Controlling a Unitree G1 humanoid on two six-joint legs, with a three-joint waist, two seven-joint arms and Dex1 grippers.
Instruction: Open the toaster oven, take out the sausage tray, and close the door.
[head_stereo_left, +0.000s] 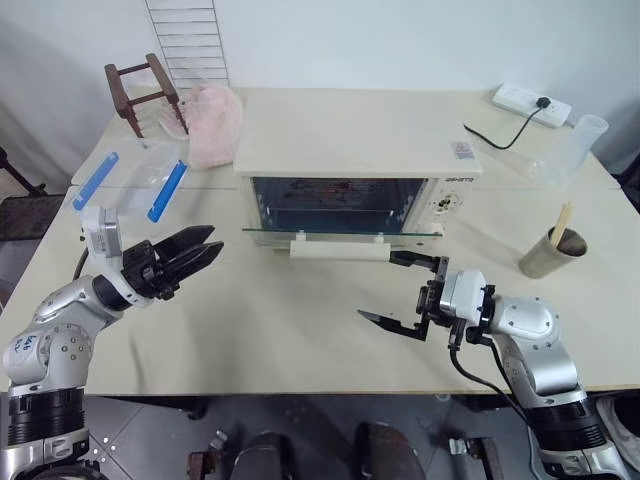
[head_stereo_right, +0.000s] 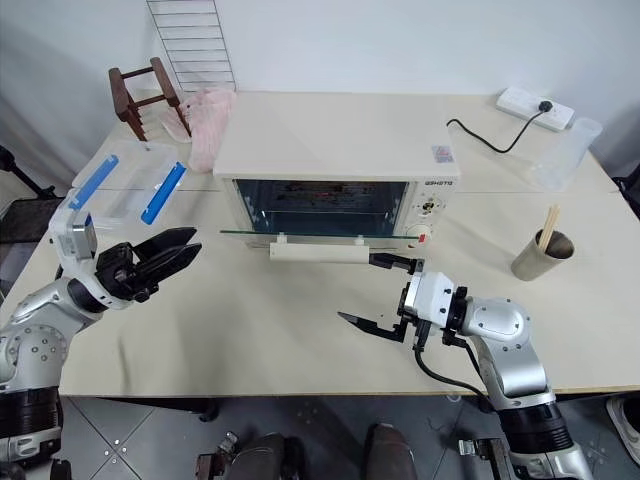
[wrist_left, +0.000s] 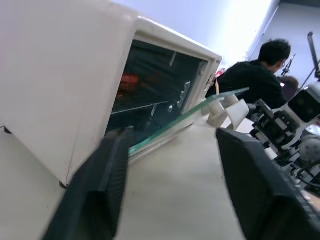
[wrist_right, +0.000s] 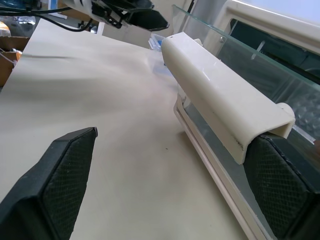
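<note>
The cream-white toaster oven (head_stereo_left: 350, 125) stands mid-table. Its glass door (head_stereo_left: 340, 231) is only partly open, slanting up and outward, and the bar handle (head_stereo_left: 335, 250) faces me. Deep in the cavity a red sausage (wrist_left: 131, 80) shows on a shelf. The sausage tray under it is too dim to make out. My left gripper (head_stereo_left: 214, 243) hovers left of the oven, pointing at it, its fingers apart and empty. My right gripper (head_stereo_left: 400, 292) is open and empty, just in front of the handle's right end, with its upper finger (head_stereo_left: 420, 262) close to the handle.
A clear plastic box with blue clips (head_stereo_left: 135, 180), a pink cloth (head_stereo_left: 215, 125) and a small wooden stand (head_stereo_left: 140, 90) lie at the back left. A metal cup with sticks (head_stereo_left: 548, 252), a clear cup (head_stereo_left: 585, 135) and a power strip (head_stereo_left: 530, 103) are on the right. A person (wrist_left: 255, 80) sits beyond the table.
</note>
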